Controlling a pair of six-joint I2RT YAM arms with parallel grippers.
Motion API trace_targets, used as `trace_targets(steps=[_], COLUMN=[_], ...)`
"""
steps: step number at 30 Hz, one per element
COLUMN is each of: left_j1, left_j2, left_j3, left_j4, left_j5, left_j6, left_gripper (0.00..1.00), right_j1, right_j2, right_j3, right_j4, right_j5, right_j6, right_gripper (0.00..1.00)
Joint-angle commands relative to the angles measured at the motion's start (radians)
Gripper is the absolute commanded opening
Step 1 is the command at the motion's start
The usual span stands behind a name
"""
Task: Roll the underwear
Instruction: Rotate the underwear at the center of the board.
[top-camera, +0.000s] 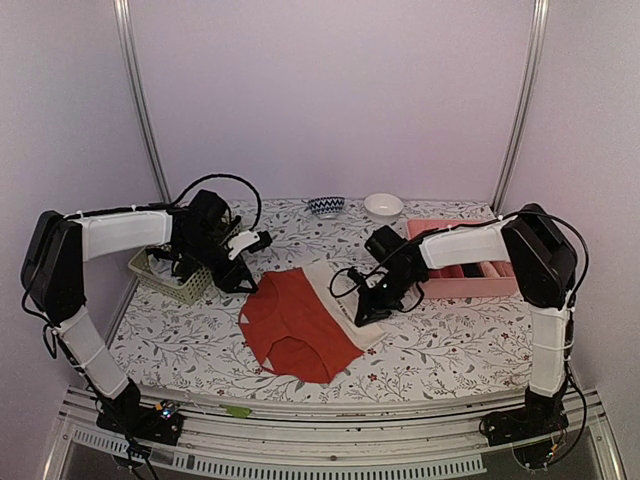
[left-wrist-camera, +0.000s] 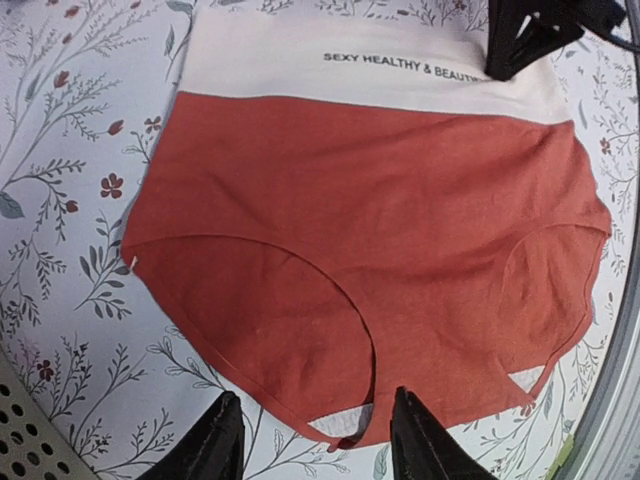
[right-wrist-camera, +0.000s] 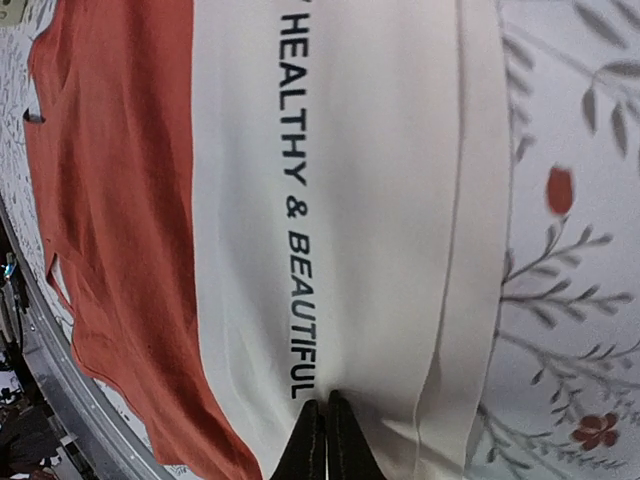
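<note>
Underwear (top-camera: 300, 325): spread flat on the table (top-camera: 180, 340), about centre, between the two arms. One piece only, red-orange body with a cream-white waistband (right-wrist-camera: 350, 200).

Edges and room, near to far:
- Nearest hem just beside the table's near edge (top-camera: 330, 398); only a thin strip of flowered surface between them.
- Wider bare surface to the near left and near right of the garment.
- Left leg opening close to the left gripper (left-wrist-camera: 312, 400). Fingers (left-wrist-camera: 222, 440) apart, released, hovering over the crotch edge. Nothing between them; contact with the cloth not discernible.
- Waistband side turned toward the far right, under the right gripper (right-wrist-camera: 322, 405). Fingers clenched together, tips down on the waistband near its end. Cannot tell whether any cloth is pinched.
- Pale green perforated basket (top-camera: 170, 275) at the left edge of the table, behind the left gripper, apart from the garment.
- Pink tray (top-camera: 470, 285) at the right edge, near the waistband but not touching.
- Two small bowls (top-camera: 326, 206) at the far edge, well apart from the garment.

Look of the garment: body smooth, few wrinkles, leg openings curved and fully open. One long crease along the waistband. Dark printed lettering (right-wrist-camera: 295, 200) on the waistband, partly legible: "HEALTHY & BEAUTIFUL".
</note>
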Motion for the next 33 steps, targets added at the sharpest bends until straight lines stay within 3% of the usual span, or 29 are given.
trace_targets(steps=[1, 7, 13, 20, 25, 33], left_j1=[0.005, -0.006, -0.105, -0.17, -0.167, -0.032], left_j2=[0.009, 0.0, -0.019, 0.025, 0.077, 0.183], left_j3=[0.013, -0.033, -0.11, -0.164, -0.18, -0.121], left_j4=[-0.019, -0.043, -0.065, 0.018, 0.087, 0.064], left_j5=[0.03, 0.076, 0.087, 0.099, -0.008, -0.103], left_j6=[0.01, -0.004, 0.034, 0.021, 0.047, 0.142], left_gripper=[0.5, 0.48, 0.43, 0.39, 0.35, 0.35], right_j1=[0.082, 0.159, 0.097, 0.062, 0.017, -0.089], right_j2=[-0.059, -0.233, -0.366, -0.255, -0.234, -0.218], right_j3=[-0.162, -0.333, -0.323, -0.166, -0.078, -0.039], right_j4=[-0.045, 0.034, 0.022, 0.014, 0.016, 0.036], right_j5=[-0.02, -0.13, -0.03, 0.007, 0.019, 0.024], right_j6=[0.045, 0.138, 0.159, 0.139, 0.122, 0.081], right_gripper=[0.06, 0.07, 0.11, 0.13, 0.23, 0.28])
